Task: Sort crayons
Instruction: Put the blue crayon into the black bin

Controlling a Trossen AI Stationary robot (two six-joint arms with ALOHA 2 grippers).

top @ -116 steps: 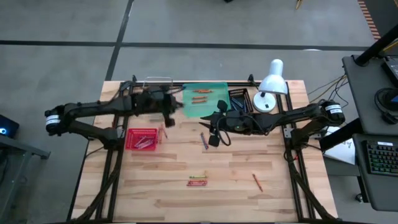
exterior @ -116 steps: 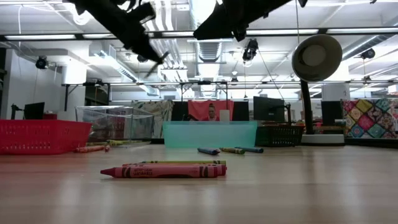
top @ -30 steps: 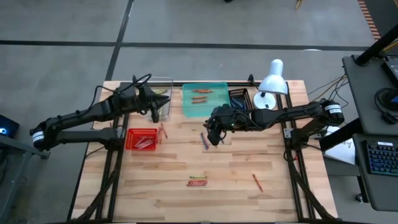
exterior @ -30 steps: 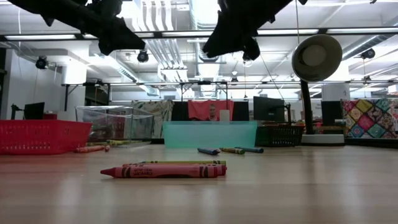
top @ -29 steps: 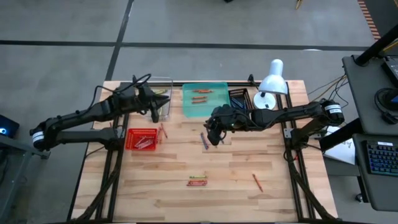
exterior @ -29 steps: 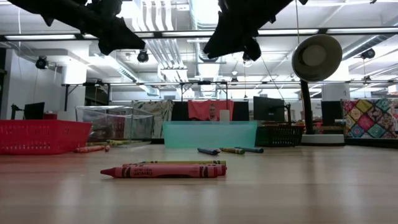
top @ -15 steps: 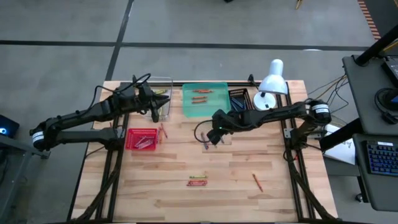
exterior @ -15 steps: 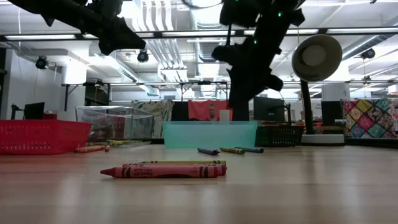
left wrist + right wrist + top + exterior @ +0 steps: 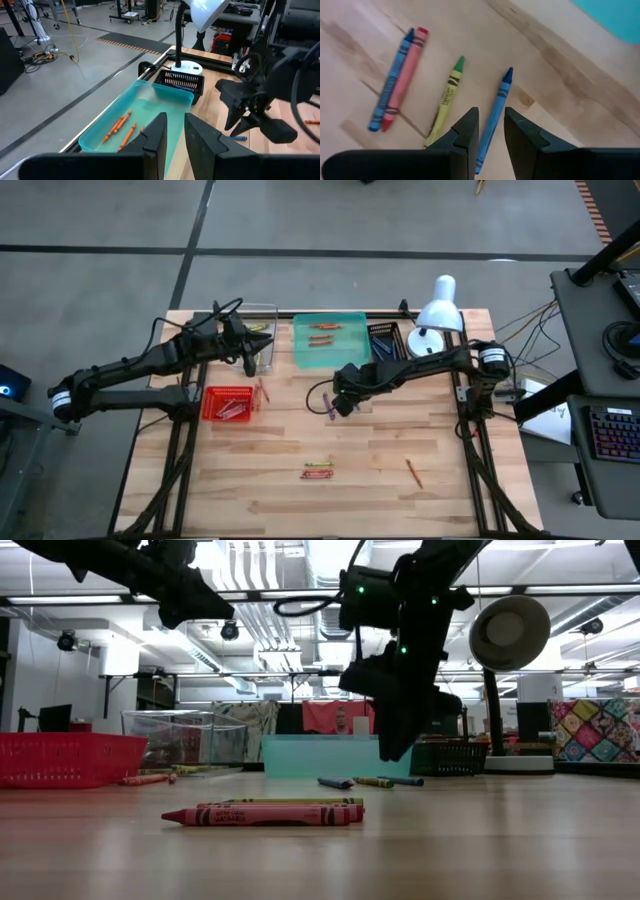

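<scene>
Several crayons lie on the wooden table. One group lies mid-table [image 9: 328,404]; the right wrist view shows it as a blue [image 9: 390,80] and a red [image 9: 403,74] crayon side by side, a yellow-green one [image 9: 447,100] and another blue one [image 9: 495,116]. My right gripper [image 9: 487,119] points down just above this group [image 9: 393,752], narrowly open, its fingers on either side of the second blue crayon and touching nothing. My left gripper [image 9: 250,362] hovers over the clear bin [image 9: 260,340], narrowly open and empty [image 9: 175,122].
A teal tray [image 9: 330,352] holds orange crayons [image 9: 321,331]. A red mesh basket [image 9: 228,404], a black basket [image 9: 384,340] and a white lamp [image 9: 437,315] stand around it. Other crayons lie near the table's front [image 9: 318,471], at the front right [image 9: 413,472] and beside the red basket [image 9: 262,390].
My right gripper has come down from well above the table to just over the mid-table crayons, shifting slightly toward the table's right and near edges and tipping to point down.
</scene>
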